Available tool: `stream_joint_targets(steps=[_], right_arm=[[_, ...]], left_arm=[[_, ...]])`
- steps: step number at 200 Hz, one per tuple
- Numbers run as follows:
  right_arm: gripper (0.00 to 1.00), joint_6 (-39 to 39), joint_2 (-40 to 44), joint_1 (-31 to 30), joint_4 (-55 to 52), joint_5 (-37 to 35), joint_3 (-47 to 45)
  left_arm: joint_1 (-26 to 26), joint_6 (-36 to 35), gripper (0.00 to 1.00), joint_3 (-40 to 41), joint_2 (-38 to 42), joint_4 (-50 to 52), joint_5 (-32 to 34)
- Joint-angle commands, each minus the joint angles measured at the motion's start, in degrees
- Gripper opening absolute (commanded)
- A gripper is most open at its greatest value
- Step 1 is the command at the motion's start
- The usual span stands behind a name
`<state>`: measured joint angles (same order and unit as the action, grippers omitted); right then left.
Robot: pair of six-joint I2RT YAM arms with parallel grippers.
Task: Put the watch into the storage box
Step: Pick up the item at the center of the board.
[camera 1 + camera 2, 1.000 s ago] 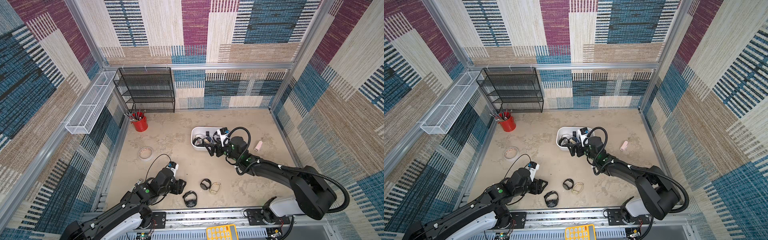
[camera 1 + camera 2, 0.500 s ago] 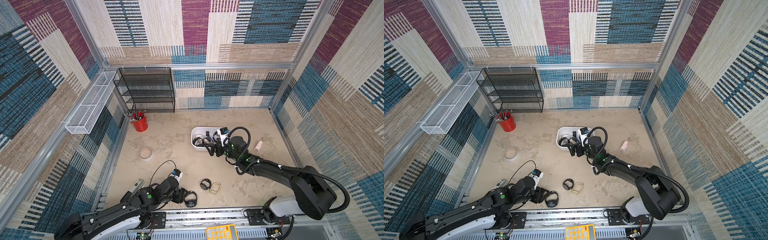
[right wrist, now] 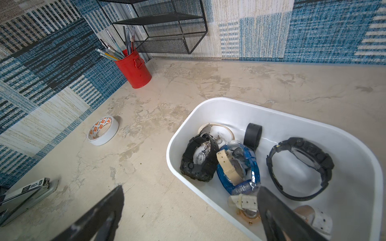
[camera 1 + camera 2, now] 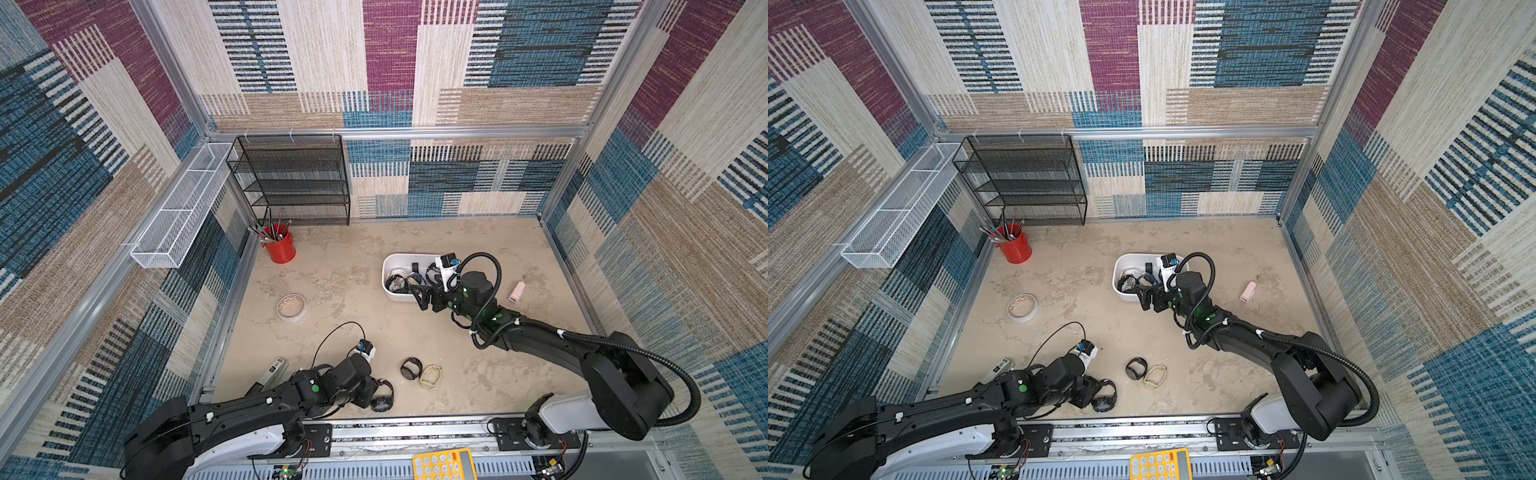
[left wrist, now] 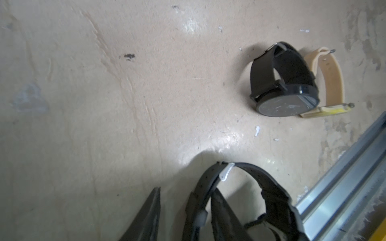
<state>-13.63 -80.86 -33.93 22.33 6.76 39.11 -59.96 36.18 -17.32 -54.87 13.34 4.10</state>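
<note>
One jaw of the left end effector [image 5: 187, 191] threads the strap of the watch [image 5: 275, 200] for a pinch (not yet clenched) — the right end effector [image 3: 191, 189] hangs splayed, empty.

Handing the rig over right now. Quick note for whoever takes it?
Left end effector: open, straddling the strap of the chunky black watch by the front rail; not gripped yet.
Right end effector: open, empty, above the near rim of the storage box.
Done: several watches lie in the box.
Left: that watch, plus the slim black watch and beige watch on the table.
</note>
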Motion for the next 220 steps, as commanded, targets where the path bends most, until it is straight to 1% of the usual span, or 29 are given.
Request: stream_joint_targets(steps=[1, 34, 60, 77, 94, 124, 143, 170, 197, 220], right_arm=[[1.00, -0.2, 0.3, 0.0, 0.6, -1.3, 0.2], [1.00, -0.3, 0.1, 0.0, 1.0, -1.4, -0.2], [1.00, -0.4, -0.1, 0.0, 1.5, -1.3, -0.6], [1.00, -0.5, -0.3, 0.0, 1.5, -1.2, -0.7], [1.00, -0.5, -0.2, 0.0, 1.5, -1.1, -0.7], [1.00, -0.2, -0.1, 0.0, 1.4, -1.5, -0.9], [1.00, -0.3, -0.2, 0.0, 1.3, -1.7, -0.9], [1.00, -0.3, -0.1, 0.0, 1.3, -1.5, -1.1], [1.00, -0.5, 0.2, 0.0, 1.0, -1.6, -1.4], [1.00, -0.3, 0.1, 0.0, 0.9, -1.5, -1.3]], left_arm=[[-0.1, -0.8, 0.33, -1.0, -1.2, -0.3, 0.8], [-0.2, -1.2, 0.20, -2.2, -1.9, -0.4, 3.0], [-0.2, -2.0, 0.14, -3.1, -3.5, -2.9, 6.8], [-0.1, -2.3, 0.10, -4.3, -5.9, -5.0, 8.9], [-0.1, -3.1, 0.08, -5.7, -9.2, -7.3, 9.5], [-0.1, -4.3, 0.01, -9.2, -14.5, -6.4, 10.4], [0.0, -5.4, 0.01, -10.6, -15.3, -5.9, 11.0], [0.9, -7.7, 0.00, -12.4, -14.3, -4.5, 11.7], [3.8, -11.1, 0.00, -14.0, -12.5, -3.4, 10.7], [7.3, -15.0, 0.00, -16.4, -11.9, -3.5, 8.9]])
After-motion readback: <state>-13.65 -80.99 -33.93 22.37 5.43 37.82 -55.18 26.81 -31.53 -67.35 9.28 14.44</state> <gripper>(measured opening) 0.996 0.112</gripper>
